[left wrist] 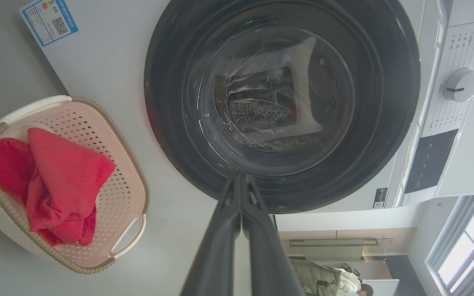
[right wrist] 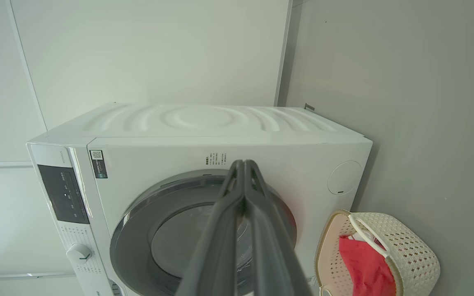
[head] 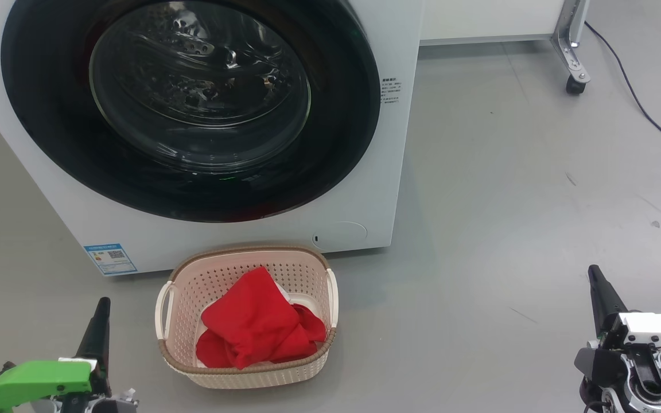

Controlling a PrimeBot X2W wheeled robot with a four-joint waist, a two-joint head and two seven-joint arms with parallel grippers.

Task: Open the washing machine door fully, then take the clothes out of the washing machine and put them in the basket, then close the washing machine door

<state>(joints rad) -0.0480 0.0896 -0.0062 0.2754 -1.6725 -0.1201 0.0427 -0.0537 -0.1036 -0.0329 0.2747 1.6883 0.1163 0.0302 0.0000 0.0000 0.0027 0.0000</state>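
Observation:
The white washing machine [head: 399, 34] stands ahead with its round black-rimmed door [head: 330, 149] flat against the front, closed. Through the glass the drum looks bare metal. The red clothes [head: 259, 327] lie heaped in the cream basket [head: 250, 376] on the floor just below the door. My left gripper [head: 101, 307] is shut and empty at the lower left, left of the basket. My right gripper [head: 594, 274] is shut and empty at the lower right, well away from the basket. The left wrist view shows door [left wrist: 385, 164], basket [left wrist: 132, 181] and clothes [left wrist: 60, 172] beyond the shut gripper [left wrist: 240, 176].
Grey floor [head: 508, 201] spreads to the right of the machine. A white frame on a caster [head: 575, 85] and a dark cable [head: 640, 103] sit at the far right. A blue sticker [head: 110, 259] marks the machine's lower left corner. A person's jacket [left wrist: 319, 279] shows far off.

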